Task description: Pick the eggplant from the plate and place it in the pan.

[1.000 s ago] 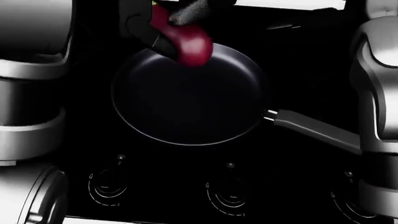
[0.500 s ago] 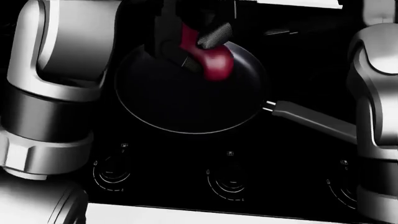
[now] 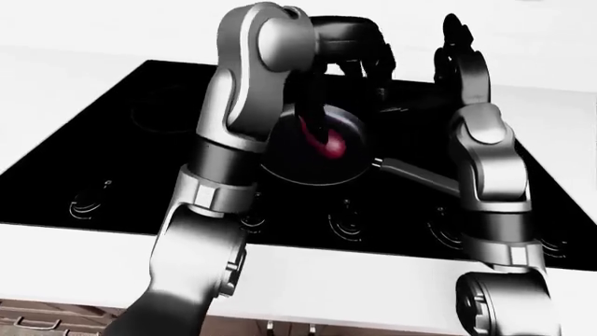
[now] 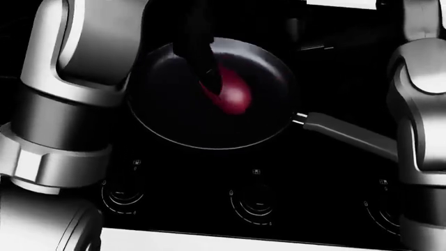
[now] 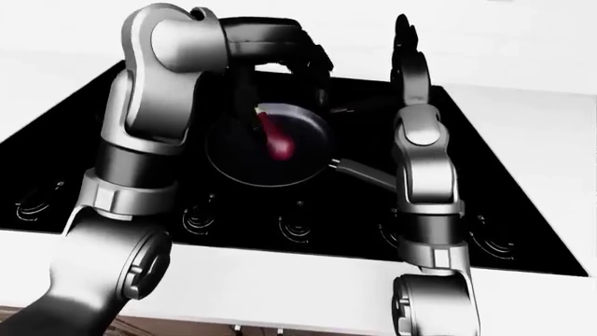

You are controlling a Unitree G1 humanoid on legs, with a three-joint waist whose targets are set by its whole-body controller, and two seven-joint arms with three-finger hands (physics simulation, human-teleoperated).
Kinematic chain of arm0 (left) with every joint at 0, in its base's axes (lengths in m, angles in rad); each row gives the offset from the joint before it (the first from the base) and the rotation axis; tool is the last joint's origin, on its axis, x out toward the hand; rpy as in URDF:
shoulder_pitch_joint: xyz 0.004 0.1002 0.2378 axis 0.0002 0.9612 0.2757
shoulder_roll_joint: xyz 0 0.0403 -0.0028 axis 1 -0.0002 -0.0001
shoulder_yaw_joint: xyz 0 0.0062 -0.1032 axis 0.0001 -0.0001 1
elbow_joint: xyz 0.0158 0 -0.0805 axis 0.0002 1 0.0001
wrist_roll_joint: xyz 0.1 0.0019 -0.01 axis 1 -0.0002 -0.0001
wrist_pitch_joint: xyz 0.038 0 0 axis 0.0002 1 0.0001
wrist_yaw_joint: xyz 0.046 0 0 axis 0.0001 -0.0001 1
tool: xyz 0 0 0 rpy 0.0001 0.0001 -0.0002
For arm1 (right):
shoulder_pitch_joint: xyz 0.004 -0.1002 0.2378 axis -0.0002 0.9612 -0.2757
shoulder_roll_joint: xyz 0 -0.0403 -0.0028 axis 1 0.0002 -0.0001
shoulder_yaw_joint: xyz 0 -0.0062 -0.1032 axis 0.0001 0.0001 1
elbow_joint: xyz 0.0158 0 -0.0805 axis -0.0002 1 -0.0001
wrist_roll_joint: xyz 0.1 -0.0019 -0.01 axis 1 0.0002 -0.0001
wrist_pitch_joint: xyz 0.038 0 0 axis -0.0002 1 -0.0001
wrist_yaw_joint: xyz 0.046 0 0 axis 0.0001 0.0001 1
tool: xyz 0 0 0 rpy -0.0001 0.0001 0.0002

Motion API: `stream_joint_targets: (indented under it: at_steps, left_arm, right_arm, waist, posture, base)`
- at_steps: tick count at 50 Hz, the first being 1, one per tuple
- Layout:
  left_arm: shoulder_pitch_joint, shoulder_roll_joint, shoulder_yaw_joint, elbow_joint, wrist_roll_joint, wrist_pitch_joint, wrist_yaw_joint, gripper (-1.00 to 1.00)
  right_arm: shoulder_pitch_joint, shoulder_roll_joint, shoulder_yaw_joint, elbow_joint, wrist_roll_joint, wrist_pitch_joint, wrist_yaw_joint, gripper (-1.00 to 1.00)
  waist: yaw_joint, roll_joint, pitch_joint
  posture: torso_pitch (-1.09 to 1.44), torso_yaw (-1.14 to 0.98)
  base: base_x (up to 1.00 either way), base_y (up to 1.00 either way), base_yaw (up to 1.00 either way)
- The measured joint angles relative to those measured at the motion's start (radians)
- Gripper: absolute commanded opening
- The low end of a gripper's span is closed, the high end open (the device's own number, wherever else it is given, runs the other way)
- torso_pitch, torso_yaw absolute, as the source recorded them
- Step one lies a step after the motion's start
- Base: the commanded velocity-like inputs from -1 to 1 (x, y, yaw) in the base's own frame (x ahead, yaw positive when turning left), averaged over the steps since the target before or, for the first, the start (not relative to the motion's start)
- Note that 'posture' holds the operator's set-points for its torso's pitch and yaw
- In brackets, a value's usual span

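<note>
left arm: elbow bent high, forearm reaching down over the pan (image 4: 209, 94) | left hand (image 4: 202, 60): dark fingers at the eggplant (image 4: 228, 94) stem end, grip open | eggplant: inside pan, right of centre in head view | right hand (image 3: 457, 42): raised beyond the stove (image 3: 112, 140), fingers unclear

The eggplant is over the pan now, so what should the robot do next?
Probably lift the open left robot hand away from the pan. The eggplant already sits low inside the pan, near its middle, with dark fingers still against its upper end. Whether it touches the bottom is hard to tell.
</note>
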Motion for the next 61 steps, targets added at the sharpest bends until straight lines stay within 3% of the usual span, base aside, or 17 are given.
stream_joint_targets:
  at_steps: [6,13,30,34,40,46,53,61]
  left_arm:
    - [-0.036,0.012,0.005,-0.004,-0.015,-0.008,0.02,1.0]
    - [-0.054,0.036,0.012,0.068,-0.026,0.004,0.02,1.0]
    - [-0.092,0.181,0.075,0.147,-0.105,0.006,0.076,1.0]
    - [-0.129,0.222,0.098,0.203,-0.145,0.002,0.12,1.0]
    - [-0.102,0.286,0.14,0.209,-0.21,0.027,0.171,1.0]
    - [-0.119,0.31,0.184,0.28,-0.312,0.1,0.3,1.0]
    - [-0.141,0.343,0.179,0.264,-0.446,0.158,0.405,1.0]
    - [-0.157,0.373,0.168,0.314,-0.502,0.146,0.451,1.0]
  right_arm:
    - [0.002,0.0,-0.005,-0.004,0.001,0.006,0.004,1.0]
    - [-0.001,-0.003,-0.008,-0.002,-0.002,-0.002,0.0,1.0]
    - [-0.104,-0.041,-0.01,0.031,0.005,0.046,0.012,1.0]
    - [-0.156,-0.066,-0.012,0.023,0.009,0.074,0.025,1.0]
    - [-0.189,-0.089,-0.017,0.044,0.008,0.075,0.034,1.0]
    - [-0.189,-0.096,-0.019,0.049,0.004,0.076,0.038,1.0]
    - [-0.217,-0.113,-0.022,0.068,0.008,0.089,0.045,1.0]
    - [-0.275,-0.139,-0.029,0.106,0.016,0.087,0.041,1.0]
  waist:
    - [0.0,0.01,-0.008]
    - [-0.001,0.006,0.0]
    - [-0.004,0.022,0.006]
    - [-0.005,0.026,0.004]
    - [-0.008,0.032,-0.001]
    - [-0.01,0.03,0.005]
    - [-0.01,0.039,0.004]
    - [-0.014,0.043,0.004]
  posture:
    - [0.0,0.0]
    - [0.0,0.0]
    - [0.0,0.0]
    - [0.0,0.0]
    - [0.0,0.0]
    - [0.0,0.0]
    - [0.0,0.0]
    - [0.0,0.0]
  base:
    - [0.0,0.0,0.0]
    - [0.0,0.0,0.0]
    - [0.0,0.0,0.0]
    - [0.0,0.0,0.0]
    - [0.0,0.0,0.0]
    - [0.0,0.0,0.0]
    - [0.0,0.0,0.0]
    - [0.0,0.0,0.0]
